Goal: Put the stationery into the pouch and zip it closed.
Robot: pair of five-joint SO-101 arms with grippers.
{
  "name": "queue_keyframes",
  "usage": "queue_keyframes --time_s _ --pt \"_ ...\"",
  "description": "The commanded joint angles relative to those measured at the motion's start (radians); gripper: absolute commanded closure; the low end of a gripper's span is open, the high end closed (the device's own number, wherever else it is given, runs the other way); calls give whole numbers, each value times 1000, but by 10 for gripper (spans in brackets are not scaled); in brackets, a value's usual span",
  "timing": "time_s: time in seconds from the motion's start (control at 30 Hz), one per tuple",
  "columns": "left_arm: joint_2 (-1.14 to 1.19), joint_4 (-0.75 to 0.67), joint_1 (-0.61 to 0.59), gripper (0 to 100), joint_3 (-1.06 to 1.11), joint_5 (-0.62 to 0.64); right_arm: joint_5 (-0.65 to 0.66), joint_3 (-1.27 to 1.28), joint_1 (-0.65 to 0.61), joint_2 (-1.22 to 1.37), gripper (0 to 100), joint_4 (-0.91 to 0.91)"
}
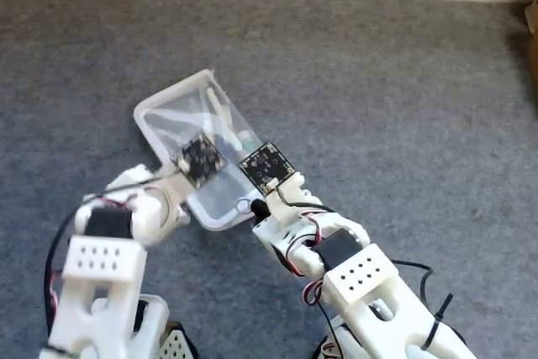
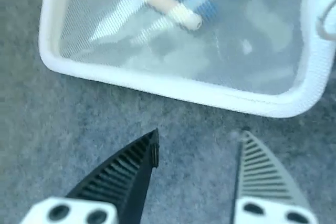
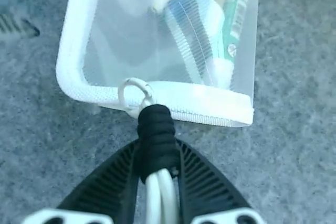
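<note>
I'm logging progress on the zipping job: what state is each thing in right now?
pouch: lying flat; zipped or not, cannot tell
stationery: inside the pouch
zipper pull: at a pouch corner, gripped
left gripper: jaws open, empty, beside pouch
right gripper: jaws shut on zipper pull

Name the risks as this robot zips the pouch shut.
1. The left hand is open beside the pouch, not holding it, so the whole pouch may drag when pulled.
2. The right hand pinches only the black pull tab; it could slip out.
</note>
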Motion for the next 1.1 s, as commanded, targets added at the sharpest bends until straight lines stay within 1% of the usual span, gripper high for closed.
queue_keyframes --time_s 0.0,0.03,0.27,0.43,0.6,0.73,0.83,0.97,1.07 --pt "-160 -55 47 730 59 -11 -11 -25 19 -50 995 2" --pt "-194 -54 62 730 77 -17 -11 -25 19 -50 995 2" --pt "-381 -57 140 730 219 -172 -41 -25 38 -50 995 2" --pt "-487 -58 165 733 298 -244 -38 -25 67 -50 995 4" --pt "-584 -78 197 733 378 -250 -38 -27 65 -50 995 8" --pt "-670 -163 231 733 486 -247 -38 -24 64 -87 995 10" --pt "-745 -215 232 733 556 -247 -38 -25 62 -168 995 73" --pt "-819 -221 232 734 553 -239 -37 -24 24 -277 995 134" --pt "-832 -232 245 734 552 -207 -37 -24 1 -321 995 157"
